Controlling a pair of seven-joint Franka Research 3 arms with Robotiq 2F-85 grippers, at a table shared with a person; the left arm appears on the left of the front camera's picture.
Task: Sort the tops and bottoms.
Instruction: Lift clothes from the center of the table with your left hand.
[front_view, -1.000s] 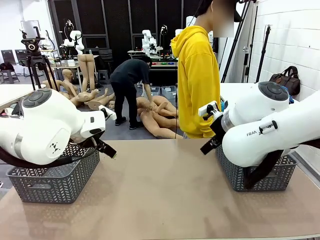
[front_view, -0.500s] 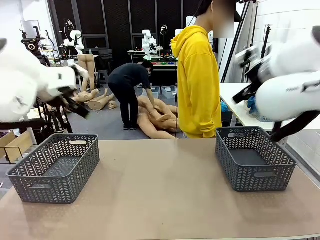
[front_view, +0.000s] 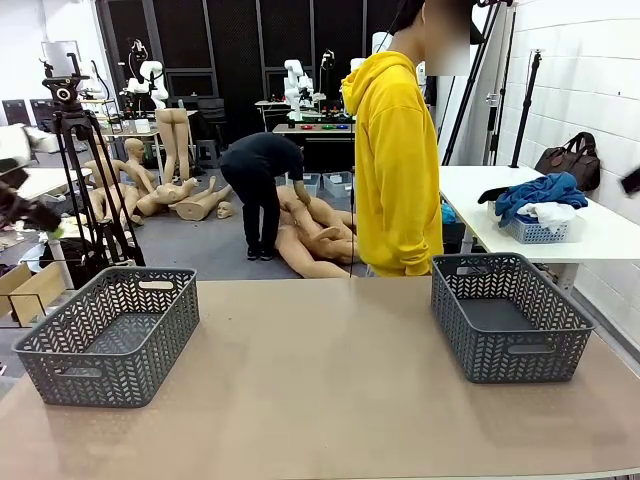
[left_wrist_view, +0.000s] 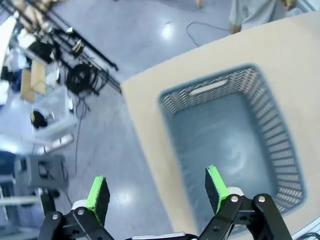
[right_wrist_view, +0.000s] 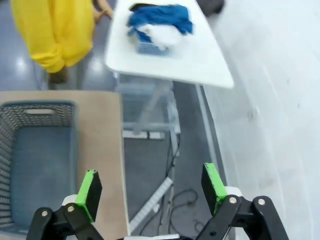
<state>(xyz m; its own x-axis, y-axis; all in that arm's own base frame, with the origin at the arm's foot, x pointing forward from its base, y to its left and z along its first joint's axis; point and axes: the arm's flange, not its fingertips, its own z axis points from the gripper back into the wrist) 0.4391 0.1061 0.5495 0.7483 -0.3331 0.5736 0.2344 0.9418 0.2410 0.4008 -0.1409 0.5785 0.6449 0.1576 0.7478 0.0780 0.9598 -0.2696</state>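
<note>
so far unsorted: both baskets (front_view: 120, 375) empty, tops (front_view: 540, 190) heaped on side table (front_view: 600, 240), left tool (left_wrist_view: 156, 189) and right tool (right_wrist_view: 150, 187) spread.

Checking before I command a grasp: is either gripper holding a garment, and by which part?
Nothing is held. The left gripper and right gripper are both open, nothing between their pads; the tops lie in a small basket on the white side table.
</note>
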